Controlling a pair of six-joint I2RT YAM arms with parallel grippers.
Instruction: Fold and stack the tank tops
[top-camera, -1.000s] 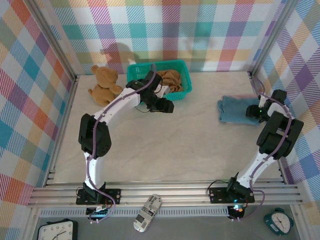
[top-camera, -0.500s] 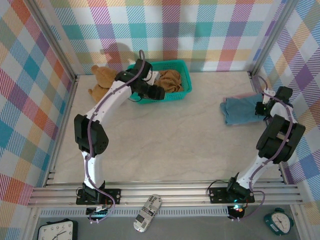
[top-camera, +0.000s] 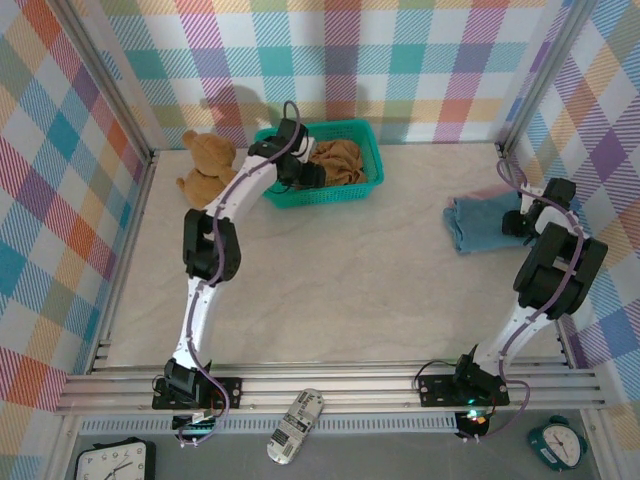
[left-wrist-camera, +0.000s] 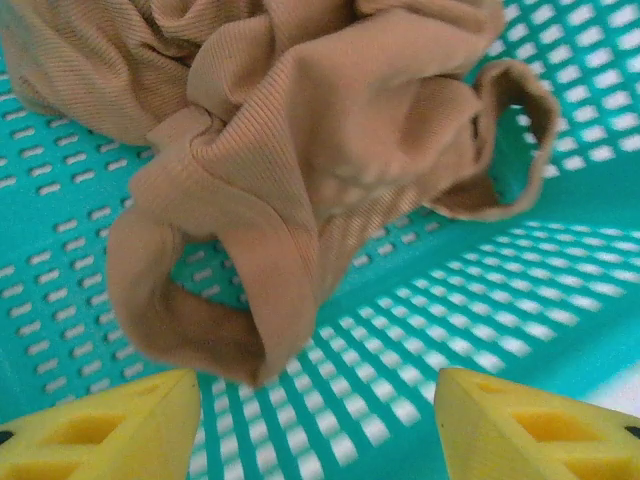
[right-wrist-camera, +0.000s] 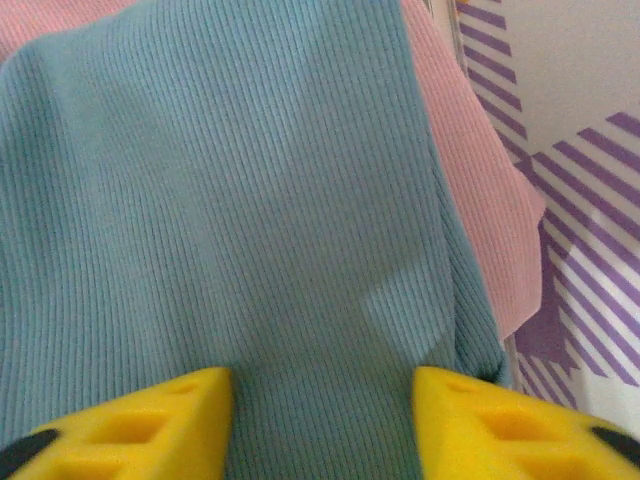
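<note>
Overhead and wrist views of a pale worktop (top-camera: 340, 280) enclosed by plaid walls; the two arms rise from the 6 o'clock edge.

The left arm reaches to 12 o'clock, over the teal mesh basket (top-camera: 372, 150) that stands against the far wall; the right arm bends to the 3 o'clock side.

The slate blue tank top (top-camera: 478, 222) lies folded flat on the worktop at 3 o'clock, close to the right wall; in the right wrist view its ribbed cloth (right-wrist-camera: 230, 200) covers most of the dusty pink tank top (right-wrist-camera: 470, 200), which lies beneath it and shows as a strip along the 2 o'clock edge.

The ochre brown tank top (top-camera: 342, 160) sits crumpled inside the basket; in the left wrist view its loops and folds (left-wrist-camera: 330, 120) rest on the basket's mesh floor (left-wrist-camera: 480, 300).

A brown teddy bear (top-camera: 205, 165) sits at 11 o'clock, just beside the basket.

The left pincer (top-camera: 308, 175) hangs inside the basket just at 9 o'clock of the crumpled top; its yellow fingers (left-wrist-camera: 318, 425) stand wide apart and hold nothing.

The right pincer (top-camera: 512, 222) is at the 3 o'clock edge of the blue top; its fingers (right-wrist-camera: 320, 420) are spread over flat cloth, gripping nothing.
</note>
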